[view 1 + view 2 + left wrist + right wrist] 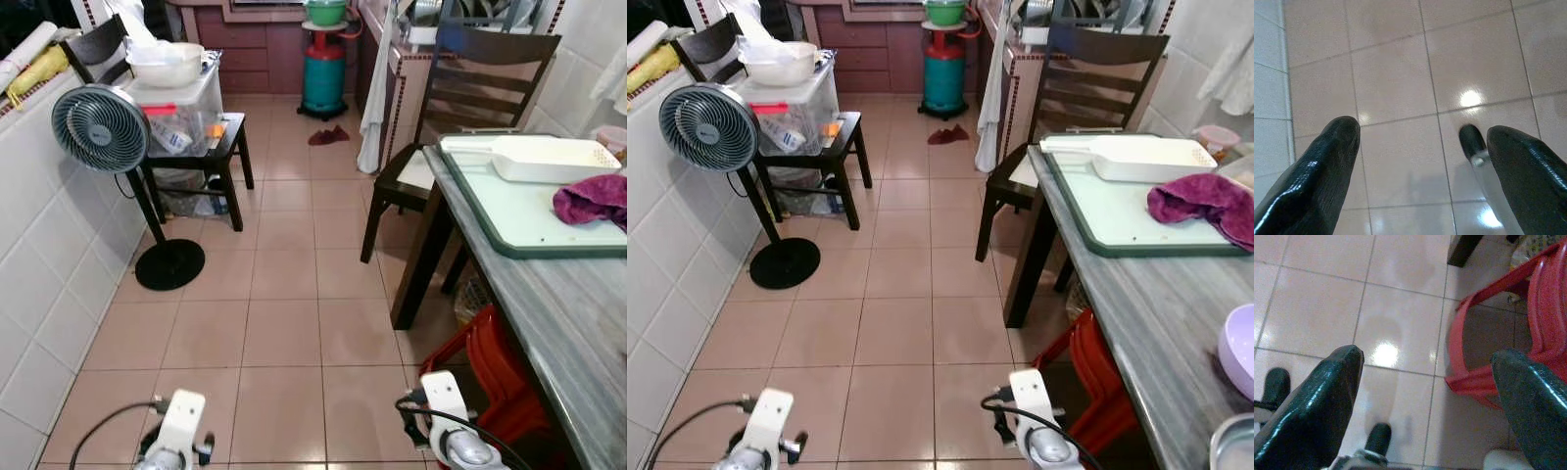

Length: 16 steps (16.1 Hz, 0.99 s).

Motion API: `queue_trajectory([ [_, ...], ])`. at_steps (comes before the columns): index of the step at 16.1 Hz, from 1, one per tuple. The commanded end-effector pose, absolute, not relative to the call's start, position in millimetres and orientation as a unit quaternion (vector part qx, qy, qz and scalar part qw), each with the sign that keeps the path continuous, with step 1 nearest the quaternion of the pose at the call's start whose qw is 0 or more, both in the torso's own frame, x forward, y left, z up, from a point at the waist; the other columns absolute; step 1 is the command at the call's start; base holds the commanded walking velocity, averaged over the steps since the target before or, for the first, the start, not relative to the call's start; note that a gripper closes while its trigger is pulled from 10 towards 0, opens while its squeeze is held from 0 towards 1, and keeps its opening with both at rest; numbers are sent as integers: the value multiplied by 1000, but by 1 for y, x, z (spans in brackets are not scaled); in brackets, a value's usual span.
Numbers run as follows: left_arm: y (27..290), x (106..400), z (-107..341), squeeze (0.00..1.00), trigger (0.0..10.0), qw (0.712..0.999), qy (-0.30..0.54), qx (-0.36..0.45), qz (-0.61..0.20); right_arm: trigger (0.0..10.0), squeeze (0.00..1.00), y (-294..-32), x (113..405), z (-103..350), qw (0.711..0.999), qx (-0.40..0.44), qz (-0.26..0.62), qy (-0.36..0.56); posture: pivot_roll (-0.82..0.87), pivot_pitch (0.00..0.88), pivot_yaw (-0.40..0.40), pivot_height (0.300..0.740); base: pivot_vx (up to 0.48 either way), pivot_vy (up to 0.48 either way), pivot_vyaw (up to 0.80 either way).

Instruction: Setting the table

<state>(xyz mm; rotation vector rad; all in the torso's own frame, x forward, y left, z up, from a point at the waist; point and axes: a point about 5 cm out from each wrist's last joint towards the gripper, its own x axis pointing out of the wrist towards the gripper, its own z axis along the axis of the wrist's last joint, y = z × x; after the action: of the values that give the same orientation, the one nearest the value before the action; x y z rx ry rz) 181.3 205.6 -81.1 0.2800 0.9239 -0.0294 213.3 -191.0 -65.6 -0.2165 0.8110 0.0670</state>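
From my head cameras, the grey bench runs along my right, carrying a green-rimmed tray with a white scoop-shaped dish and a purple cloth on it; a lilac bowl sits nearer me. My arms hang low over the tiled floor. At my left wrist, my left claw gapes wide above tiles. At my right wrist, my right claw spreads wide beside a red plastic stool.

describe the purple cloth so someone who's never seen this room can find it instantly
Start at the grey stone-topped table along the robot's right, then find the pale green-rimmed tray at its far end. The purple cloth lies crumpled on the tray's right part, just nearer than the white plastic scoop. It is the only soft, dark-magenta thing there; its neighbours are hard and pale.
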Motion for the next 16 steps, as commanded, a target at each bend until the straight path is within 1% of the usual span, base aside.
queue_trajectory([
  [1,200,179,-83,0,10000,879,452,146,-35,10000,0,-189,222,-60,914,-122,52,383,-87,0,17,740,0,0,0],
  [3,199,177,-85,0,10000,879,454,144,-37,10000,0,-191,221,-61,914,-123,52,383,-91,0,18,740,0,0,0],
  [7,205,159,-91,0,10000,876,468,115,3,10000,0,-191,222,-60,915,-122,50,382,-96,0,15,740,0,0,0],
  [9,206,153,-93,0,10000,874,473,112,6,10000,0,-189,221,-61,914,-110,48,386,-96,0,17,740,0,0,0],
  [10,206,150,-94,0,10000,872,476,113,3,10000,0,-188,221,-61,914,-110,50,388,-97,0,20,740,0,330,-581],
  [12,207,158,-91,0,10000,876,469,116,-2,10000,0,-186,219,-63,912,-111,54,390,-102,0,28,740,0,337,-663],
  [16,206,158,-91,0,10000,874,469,123,-10,10000,0,-188,208,-69,904,-115,53,407,-105,0,29,740,0,348,0],
])
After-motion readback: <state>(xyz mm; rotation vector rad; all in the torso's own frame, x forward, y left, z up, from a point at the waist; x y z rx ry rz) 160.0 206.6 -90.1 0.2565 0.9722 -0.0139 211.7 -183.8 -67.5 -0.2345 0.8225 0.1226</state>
